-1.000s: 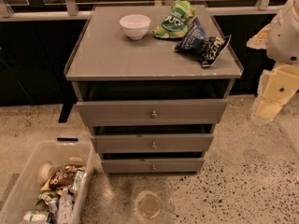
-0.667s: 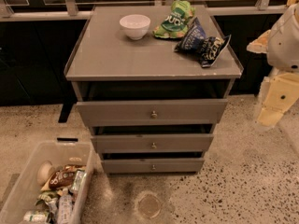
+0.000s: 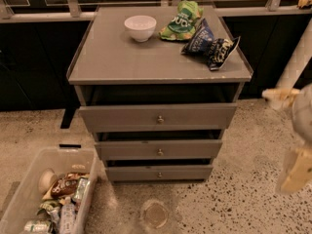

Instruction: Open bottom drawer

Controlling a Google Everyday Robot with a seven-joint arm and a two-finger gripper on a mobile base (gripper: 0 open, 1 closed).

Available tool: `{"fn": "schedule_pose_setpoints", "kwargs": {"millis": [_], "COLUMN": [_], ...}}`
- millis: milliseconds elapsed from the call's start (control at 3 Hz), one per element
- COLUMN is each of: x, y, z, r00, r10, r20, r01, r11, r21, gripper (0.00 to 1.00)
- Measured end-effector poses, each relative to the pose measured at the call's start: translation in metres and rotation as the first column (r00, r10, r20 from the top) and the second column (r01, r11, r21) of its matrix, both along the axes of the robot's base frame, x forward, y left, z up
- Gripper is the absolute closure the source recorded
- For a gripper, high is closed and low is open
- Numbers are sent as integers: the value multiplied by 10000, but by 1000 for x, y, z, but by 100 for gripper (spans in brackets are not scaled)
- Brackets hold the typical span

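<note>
Speckled terrazzo floor (image 3: pixel 234 199) runs up to a low grey desk (image 3: pixel 122 57) set against dark glazed panels. At its foot sits the bottom drawer (image 3: pixel 185 172), a slim front with a small round knob (image 3: pixel 159 174), below the middle drawer (image 3: pixel 195 149) and the top drawer (image 3: pixel 195 116). On the desk stand a white bowl (image 3: pixel 140 27), a green chip bag (image 3: pixel 181 22) and a dark blue chip bag (image 3: pixel 210 45). A clear bin (image 3: pixel 19 191) of snacks sits left. The gripper (image 3: pixel 295 170) hangs at the right, well apart from the drawers; the jaws are spread
</note>
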State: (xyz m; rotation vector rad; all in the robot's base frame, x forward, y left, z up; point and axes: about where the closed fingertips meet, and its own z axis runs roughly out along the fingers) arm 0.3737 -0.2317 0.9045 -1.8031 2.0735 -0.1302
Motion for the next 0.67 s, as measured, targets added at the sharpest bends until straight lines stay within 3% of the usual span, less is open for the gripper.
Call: {"fn": "schedule_pose_setpoints", "kwargs": {"millis": [333,667], "x": [-32,-64], "y": [-8,-8], "z": [-64,-149], "r00": [9998,9960], "r10": [206,204], "r20": [-81,-872], "r01": [-204,-170], "r11": [9994,9991], "r21": [290,399], "gripper": [0,0]}}
